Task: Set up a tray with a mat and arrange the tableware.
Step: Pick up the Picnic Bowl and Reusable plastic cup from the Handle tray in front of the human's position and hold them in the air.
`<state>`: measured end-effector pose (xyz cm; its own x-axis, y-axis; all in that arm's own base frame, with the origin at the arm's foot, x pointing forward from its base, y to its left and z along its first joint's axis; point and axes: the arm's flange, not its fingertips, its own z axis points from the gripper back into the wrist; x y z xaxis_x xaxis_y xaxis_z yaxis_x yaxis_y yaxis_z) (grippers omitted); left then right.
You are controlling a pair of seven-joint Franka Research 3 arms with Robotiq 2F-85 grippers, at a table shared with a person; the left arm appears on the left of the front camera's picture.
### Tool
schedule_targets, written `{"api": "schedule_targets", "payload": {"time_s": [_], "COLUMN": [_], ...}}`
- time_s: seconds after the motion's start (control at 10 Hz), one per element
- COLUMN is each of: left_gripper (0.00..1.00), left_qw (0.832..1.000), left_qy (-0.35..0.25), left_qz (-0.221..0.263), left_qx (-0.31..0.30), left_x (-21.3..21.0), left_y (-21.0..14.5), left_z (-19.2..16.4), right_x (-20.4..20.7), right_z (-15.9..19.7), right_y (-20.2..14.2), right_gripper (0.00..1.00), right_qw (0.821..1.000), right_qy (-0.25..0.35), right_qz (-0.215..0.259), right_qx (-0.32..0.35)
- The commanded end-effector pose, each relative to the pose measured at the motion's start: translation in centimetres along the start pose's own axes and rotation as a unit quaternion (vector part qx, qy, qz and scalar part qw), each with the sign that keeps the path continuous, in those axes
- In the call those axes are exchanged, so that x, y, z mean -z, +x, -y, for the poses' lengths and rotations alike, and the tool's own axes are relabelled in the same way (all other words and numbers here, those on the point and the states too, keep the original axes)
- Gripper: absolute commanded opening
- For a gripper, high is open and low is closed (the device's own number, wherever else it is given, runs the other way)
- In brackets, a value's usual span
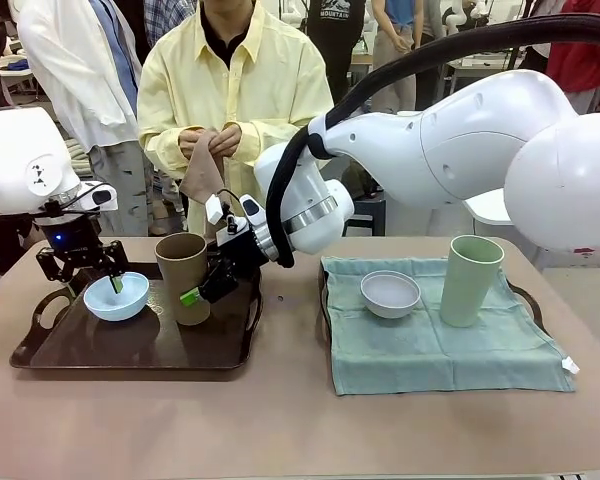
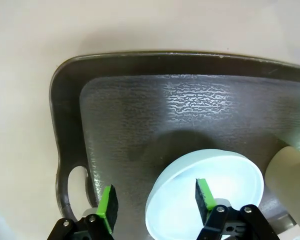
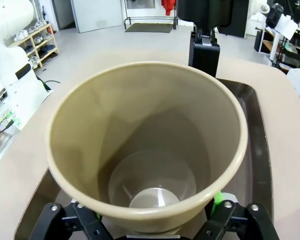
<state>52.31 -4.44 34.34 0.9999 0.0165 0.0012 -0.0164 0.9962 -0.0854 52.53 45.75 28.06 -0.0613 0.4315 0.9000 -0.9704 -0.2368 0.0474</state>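
Front view: 2 trays sit on the table (image 1: 280,425). The left tray (image 1: 130,362), dark brown, holds the blue bowl (image 1: 130,300) and, just to its right, the tan cup (image 1: 183,275), standing upright. The left gripper (image 1: 98,282) hangs over the bowl's left rim, with 1 green pad inside the bowl. The right arm comes across the middle, and the right gripper (image 1: 194,293) sits low at the cup's right side, with 1 green pad showing by its base. On the right tray (image 1: 528,300) lies a pale green mat (image 1: 430,350). It bears the white bowl (image 1: 390,293) and the green cup (image 1: 470,280), which is upright; the 2 are near each other but apart. Across the table a person in a yellow shirt holds a brown cloth (image 1: 202,178) in both hands (image 1: 215,140). Farther back, a dark shirt (image 1: 335,22) carries white print reading "MOUNTAIN".

Left wrist view: the jaws stand spread astride the bowl's rim. 1 pad (image 2: 205,194) is inside the bowl and the other is outside, over the tray floor and clear of the bowl's wall. The cup's edge shows at the right.

Right wrist view: the camera looks down into the cup. The fingers flank its lower wall, but the rim hides most of them, so I cannot tell whether they press the cup or stand off it.
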Motion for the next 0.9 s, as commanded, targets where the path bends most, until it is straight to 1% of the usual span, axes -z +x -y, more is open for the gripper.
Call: {"api": "schedule_targets", "payload": {"time_s": [0.0, 0.1, 0.2, 0.3, 0.4, 0.5, 0.6, 0.7, 0.8], "left_gripper": [0.26, 0.00, 0.00, 0.00, 0.00, 0.00, 0.00, 0.00, 0.00], "left_qw": [1.000, 1.000, 1.000, 1.000, 1.000, 1.000, 1.000, 1.000, 1.000], "left_qy": [0.008, 0.003, 0.000, 0.009, 0.012, 0.016, 0.016, 0.017, 0.019], "left_qz": [-0.007, -0.010, -0.009, -0.007, -0.008, -0.008, -0.009, -0.009, -0.009], "left_qx": [-0.004, -0.007, -0.008, -0.011, -0.011, -0.012, -0.013, -0.015, -0.017], "left_x": [-0.47, -0.81, -1.00, -1.08, -1.11, -1.14, -1.10, -1.18, -1.23], "left_y": [-0.34, -0.59, -0.78, -0.84, -1.00, -0.97, -0.99, -1.03, -0.97], "left_z": [0.19, 0.16, 0.17, 0.12, 0.31, 0.37, 0.24, 0.21, 0.23], "right_x": [-0.07, -0.05, -0.06, -0.10, -0.11, -0.17, -0.19, -0.22, -0.30], "right_z": [0.58, 0.59, 0.56, 0.62, 0.55, 0.58, 0.62, 0.65, 0.72], "right_y": [0.12, 0.09, 0.01, -0.03, -0.08, -0.08, -0.12, -0.16, -0.19], "right_gripper": [0.43, 0.00, 0.00, 0.00, 0.26, 0.26, 0.00, 0.26, 0.00], "right_qw": [1.000, 1.000, 1.000, 1.000, 1.000, 1.000, 1.000, 1.000, 1.000], "right_qy": [-0.001, -0.001, -0.001, -0.002, -0.001, -0.002, -0.003, -0.004, -0.005], "right_qz": [0.015, 0.016, 0.015, 0.016, 0.015, 0.016, 0.016, 0.017, 0.018], "right_qx": [0.014, 0.015, 0.015, 0.015, 0.015, 0.016, 0.017, 0.018, 0.019]}}
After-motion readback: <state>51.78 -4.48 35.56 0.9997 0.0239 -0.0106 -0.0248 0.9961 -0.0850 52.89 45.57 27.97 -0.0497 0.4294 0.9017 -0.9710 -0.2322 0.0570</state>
